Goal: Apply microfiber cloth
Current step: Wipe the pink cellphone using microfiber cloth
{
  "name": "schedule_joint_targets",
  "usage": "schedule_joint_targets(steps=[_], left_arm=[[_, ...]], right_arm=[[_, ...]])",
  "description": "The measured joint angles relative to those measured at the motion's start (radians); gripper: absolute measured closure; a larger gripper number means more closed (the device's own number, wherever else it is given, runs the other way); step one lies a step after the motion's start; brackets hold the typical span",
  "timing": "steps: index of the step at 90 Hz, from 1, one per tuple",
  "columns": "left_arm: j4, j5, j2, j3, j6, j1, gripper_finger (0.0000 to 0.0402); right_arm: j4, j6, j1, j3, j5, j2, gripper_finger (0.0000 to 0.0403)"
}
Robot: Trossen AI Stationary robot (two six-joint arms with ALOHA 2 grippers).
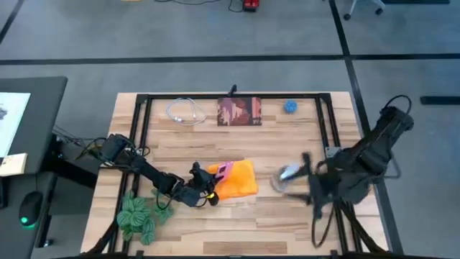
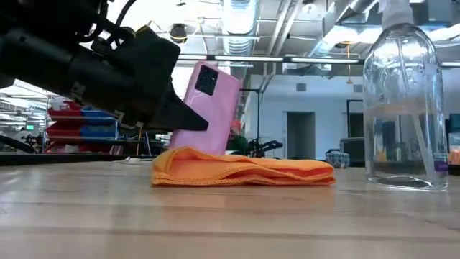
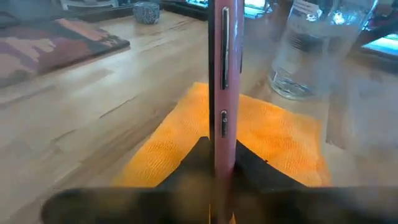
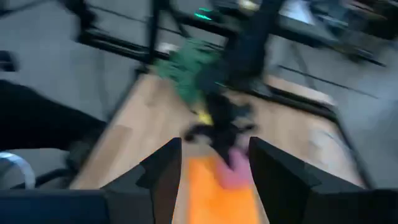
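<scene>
Table (image 2: 230, 216): pale wood planks, filling the lower part of the low view.

Microfiber cloth (image 2: 244, 170): bright orange, lying bunched and folded at the centre of the low view; just below centre in the high view. Soft and light by the look of it, likely to drape and slide on the wood; best pinched at a free edge or corner, clear of the phone.

Phone (image 2: 206, 108): pink-backed, held tilted on edge with its lower end on the cloth.

Left gripper (image 1: 203, 191): lower centre-left of the high view, clenched on the phone's side.

Spray bottle (image 2: 402, 108): clear, upright, right edge of the low view, near the cloth but apart from it.

Right gripper (image 4: 214, 165): fingers spread, holding nothing; the arm sits at the right of the high view.

Dark red-brown printed square (image 1: 239, 111): upper centre, well apart.
</scene>
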Motion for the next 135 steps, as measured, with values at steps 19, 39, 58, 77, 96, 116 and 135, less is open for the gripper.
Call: schedule_joint_targets(steps=[19,39,58,77,96,116,135], left_arm=[[-0.088,-0.055,-0.002,-0.001,-0.061,-0.047,0.0396],[-0.104,-0.076,-0.002,-0.002,-0.079,-0.078,0.0397],[-0.109,-0.083,-0.002,-0.002,-0.083,-0.080,0.0397],[-0.110,-0.086,-0.002,-0.003,-0.083,-0.080,0.0395],[-0.107,-0.088,-0.002,-0.003,-0.085,-0.080,0.0394],[-0.082,-0.087,0.000,-0.004,-0.085,-0.079,0.0393],[-0.073,-0.080,0.000,-0.004,-0.085,-0.073,0.0393]], right_arm=[[0.128,0.016,-0.154,-0.001,-0.315,0.254,0.0252],[0.106,0.261,-0.134,-0.003,-0.342,0.481,0.0281],[0.065,0.513,-0.013,-0.003,-0.282,0.569,0.0304],[-0.089,0.878,0.131,-0.113,0.038,0.518,0.0322],[-0.086,1.100,0.195,-0.306,0.186,0.438,0.0336],[-0.083,1.188,0.190,-0.478,0.265,0.346,0.0338],[-0.085,1.196,0.150,-0.601,0.302,0.265,0.0338]])
